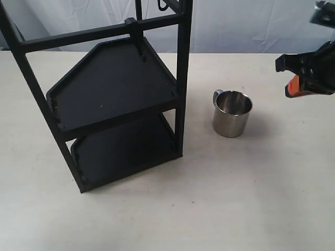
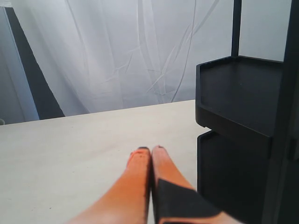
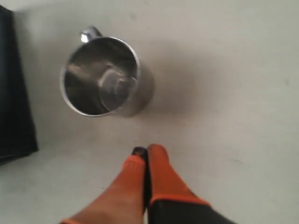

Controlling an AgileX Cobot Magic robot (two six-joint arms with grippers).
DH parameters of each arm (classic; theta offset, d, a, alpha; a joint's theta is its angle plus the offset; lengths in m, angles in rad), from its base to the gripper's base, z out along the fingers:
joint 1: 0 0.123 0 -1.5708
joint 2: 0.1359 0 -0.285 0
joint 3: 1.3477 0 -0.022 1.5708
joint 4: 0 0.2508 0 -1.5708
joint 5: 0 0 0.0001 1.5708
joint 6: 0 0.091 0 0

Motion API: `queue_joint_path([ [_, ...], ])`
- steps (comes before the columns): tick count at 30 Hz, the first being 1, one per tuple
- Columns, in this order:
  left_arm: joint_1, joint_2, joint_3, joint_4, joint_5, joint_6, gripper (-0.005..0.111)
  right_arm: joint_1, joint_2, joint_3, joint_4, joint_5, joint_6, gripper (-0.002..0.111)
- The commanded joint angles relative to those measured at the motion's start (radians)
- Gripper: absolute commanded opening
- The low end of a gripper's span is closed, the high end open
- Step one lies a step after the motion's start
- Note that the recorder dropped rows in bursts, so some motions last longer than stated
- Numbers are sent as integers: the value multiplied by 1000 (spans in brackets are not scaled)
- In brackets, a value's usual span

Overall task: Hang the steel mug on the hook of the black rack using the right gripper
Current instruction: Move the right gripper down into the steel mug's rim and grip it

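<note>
The steel mug (image 1: 232, 113) stands upright and empty on the table just right of the black rack (image 1: 183, 78), its thin handle (image 1: 217, 94) turned to the back left. The hook (image 1: 140, 48) hangs as a small curved black wire near the rack's right front post, above the upper shelf. My right gripper (image 1: 290, 78) hovers at the right edge, well apart from the mug. In the right wrist view the mug (image 3: 105, 77) lies ahead of the right gripper (image 3: 146, 149), whose orange fingers are pressed together on nothing. The left gripper (image 2: 150, 149) is shut and empty beside the rack (image 2: 243, 93).
The rack's two angular shelves (image 1: 112, 81) are bare. A pale table (image 1: 251, 198) spreads around the mug, and a white curtain (image 1: 251, 23) hangs behind. A corner of the rack's lower shelf (image 3: 16, 93) shows near the mug in the right wrist view.
</note>
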State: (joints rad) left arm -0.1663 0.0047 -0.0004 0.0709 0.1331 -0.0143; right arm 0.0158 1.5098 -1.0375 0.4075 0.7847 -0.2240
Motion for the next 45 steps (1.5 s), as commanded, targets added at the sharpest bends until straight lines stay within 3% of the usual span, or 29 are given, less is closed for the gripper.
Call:
queue_joint_path([
  [1,-5,-5,0,1,-5,-2,2,-4,187,-134,-83,110,103,6],
  [6,-5,-5,0,1,-5,-2,2,-4,274,-198,13,113,103,45],
  [9,-5,-5,0,1,-5,-2,2,-2,298,-213,36,85,103,54],
  [23,-5,-5,0,1,-5,-2,2,94,469,-378,-95,46,178,51],
  [30,-5,-5,0,1,-5,-2,2,106,558,-434,-183,74,267,34],
  [36,-5,-5,0,1,-5,-2,2,106,604,-442,-122,73,224,32],
  [38,-5,-5,0,1,-5,-2,2,106,604,-442,-122,73,219,21],
  [40,-5,-5,0,1,-5,-2,2,106,599,-442,-122,80,214,-1],
  [45,-5,-5,0,1,-5,-2,2,104,562,-442,-122,172,171,-1],
])
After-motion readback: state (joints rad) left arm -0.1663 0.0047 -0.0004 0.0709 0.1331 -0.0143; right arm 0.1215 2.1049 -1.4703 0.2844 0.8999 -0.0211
